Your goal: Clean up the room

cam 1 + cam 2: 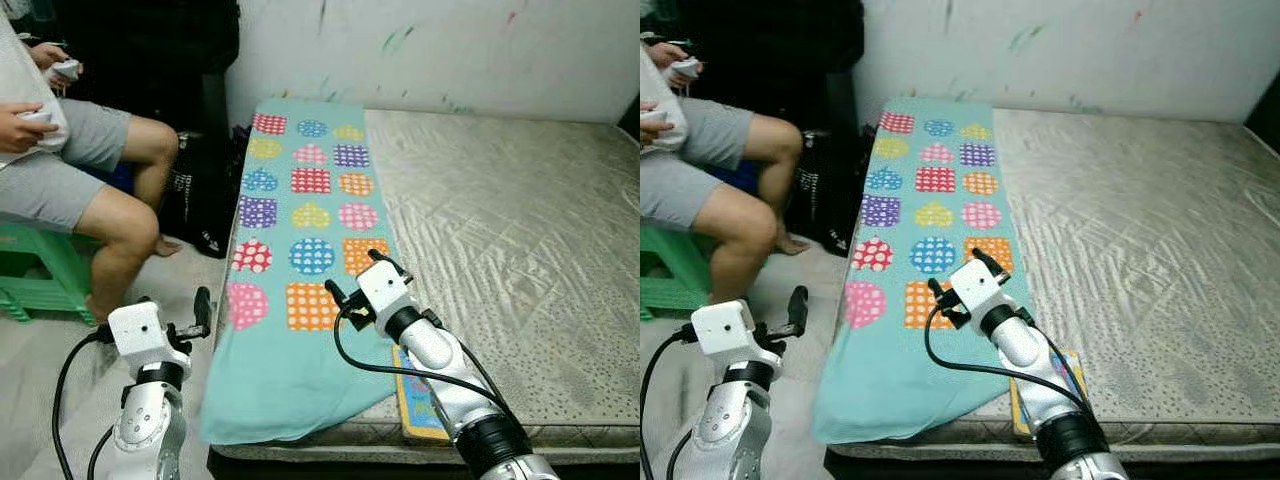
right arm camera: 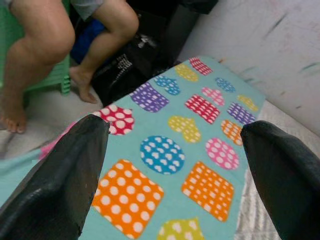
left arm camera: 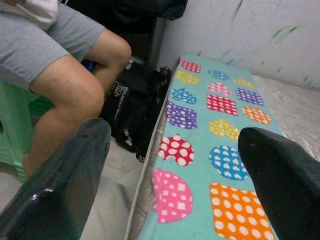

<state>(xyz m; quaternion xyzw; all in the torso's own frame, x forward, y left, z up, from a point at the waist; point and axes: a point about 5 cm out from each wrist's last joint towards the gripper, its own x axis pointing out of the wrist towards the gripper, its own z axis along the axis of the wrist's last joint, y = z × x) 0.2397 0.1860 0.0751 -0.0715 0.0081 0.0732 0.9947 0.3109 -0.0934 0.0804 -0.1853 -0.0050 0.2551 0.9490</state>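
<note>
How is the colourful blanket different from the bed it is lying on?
The blanket is teal with bright spotted shapes; the mattress is plain shiny beige. The blanket is a narrow strip along the left side, its near end hanging over the edge; the mattress is far wider. Both lie flat.

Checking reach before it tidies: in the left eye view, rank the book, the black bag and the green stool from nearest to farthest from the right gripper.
From the right gripper:
1. Book, under the right arm at the mattress's near edge.
2. Black bag, on the floor left of the bed.
3. Green stool, far left, under the seated person.
</note>
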